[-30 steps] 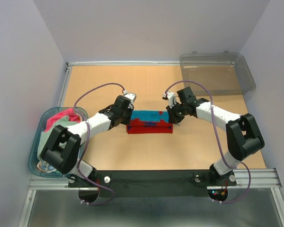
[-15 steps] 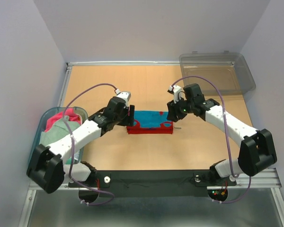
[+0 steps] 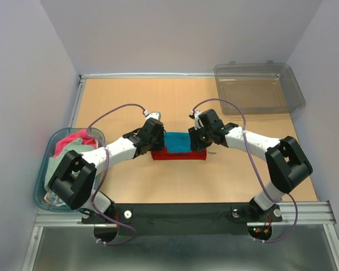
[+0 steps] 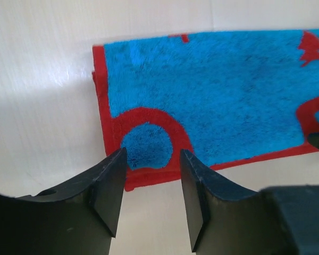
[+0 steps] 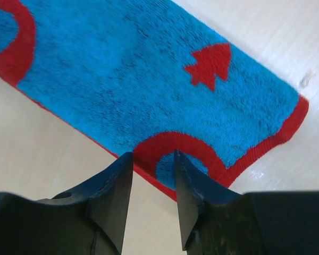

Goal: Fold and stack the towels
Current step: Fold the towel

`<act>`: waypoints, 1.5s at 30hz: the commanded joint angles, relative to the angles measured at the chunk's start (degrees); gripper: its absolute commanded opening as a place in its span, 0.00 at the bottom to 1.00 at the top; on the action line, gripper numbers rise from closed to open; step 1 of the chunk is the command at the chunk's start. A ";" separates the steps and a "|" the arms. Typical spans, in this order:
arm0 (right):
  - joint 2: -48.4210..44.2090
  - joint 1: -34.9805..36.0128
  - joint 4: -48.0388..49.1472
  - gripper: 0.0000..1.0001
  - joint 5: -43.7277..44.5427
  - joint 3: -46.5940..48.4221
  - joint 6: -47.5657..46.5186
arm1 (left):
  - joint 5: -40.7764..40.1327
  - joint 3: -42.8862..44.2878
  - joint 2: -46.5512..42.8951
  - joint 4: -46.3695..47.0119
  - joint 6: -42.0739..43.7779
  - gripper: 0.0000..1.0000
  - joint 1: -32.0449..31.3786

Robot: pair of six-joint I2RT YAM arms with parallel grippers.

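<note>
Left wrist view shows your left tool (image 4: pixel 149 197) partly open and empty, poised over one end corner of the folded blue-and-red towel (image 4: pixel 212 95). Your right tool (image 5: pixel 151 197) stands likewise at the opposite end. The towel lies flat mid-worktop (image 3: pixel 130 101), both ends covered, probably for another fold. Remaining towels (image 3: pixel 73 141) wait in the tub (image 3: pixel 37 189).

Left arm (image 3: pixel 116 150): stretched forward, angled inward toward centre.
Left gripper (image 4: pixel 151 155): pointing down, jaws parted.
Right arm (image 3: pixel 250 140): elbow out, forearm angled inward toward centre.
Right gripper (image 5: pixel 153 156): pointing down, jaws parted, narrower gap.
</note>
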 commanded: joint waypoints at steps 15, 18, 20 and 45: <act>-15.10 0.67 16.92 0.40 9.74 -25.93 16.00 | -2.32 -22.31 -15.73 9.17 -20.30 0.40 -4.41; -19.48 0.67 17.19 0.46 9.66 -25.33 15.39 | -2.32 -22.06 -20.39 8.30 -20.57 0.49 -4.50; -22.47 0.76 17.27 0.53 9.49 -24.10 15.04 | -2.76 -20.66 -23.90 6.55 -20.57 0.55 -4.59; -3.06 -7.06 41.97 0.34 15.99 -26.90 17.59 | -9.09 -8.42 14.13 29.30 -18.46 0.39 -2.39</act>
